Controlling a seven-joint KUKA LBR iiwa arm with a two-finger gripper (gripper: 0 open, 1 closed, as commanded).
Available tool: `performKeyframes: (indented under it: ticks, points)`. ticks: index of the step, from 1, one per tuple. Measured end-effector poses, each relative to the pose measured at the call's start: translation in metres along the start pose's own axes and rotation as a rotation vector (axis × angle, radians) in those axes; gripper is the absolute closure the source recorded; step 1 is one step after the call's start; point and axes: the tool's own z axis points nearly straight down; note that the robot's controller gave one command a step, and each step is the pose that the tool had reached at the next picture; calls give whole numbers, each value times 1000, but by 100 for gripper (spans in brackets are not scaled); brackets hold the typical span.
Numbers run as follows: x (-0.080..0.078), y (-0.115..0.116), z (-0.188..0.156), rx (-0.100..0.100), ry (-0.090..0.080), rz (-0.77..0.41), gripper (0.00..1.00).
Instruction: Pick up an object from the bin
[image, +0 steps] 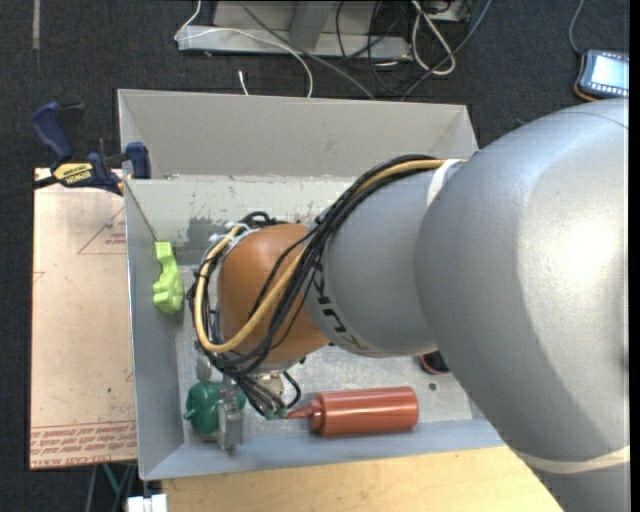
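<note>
End effector (231, 425) down low in the bin (290, 135), under the orange wrist cover (262, 285) and its cable loops (207, 300). Released or clenched: can't tell, too much hidden by cover and cabling. Dark green lumpy piece (203, 404) touching or just beside it, on the side away from the arm. Likely the target, but not seen in the grip, so not calling it held. Red-orange bottle (365, 411) lying flat just beside it on the arm side, nozzle end pointing at the end effector. Lime-green piece (167, 277) well apart, past the cover, against the bin wall. Step, by my read: at grasp height, grasp not confirmed. Next move calls for centring on the green piece, closing firmly, then lifting straight up, clear of the bottle nozzle and the near wall.
</note>
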Motion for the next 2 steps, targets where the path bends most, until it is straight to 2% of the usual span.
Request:
performKeyframes:
  ticks: [1, 2]
  points:
    - [-2, 4, 26, -2, -17, 105, 0]
    - [4, -18, 29, -2, -6, 107, 100]
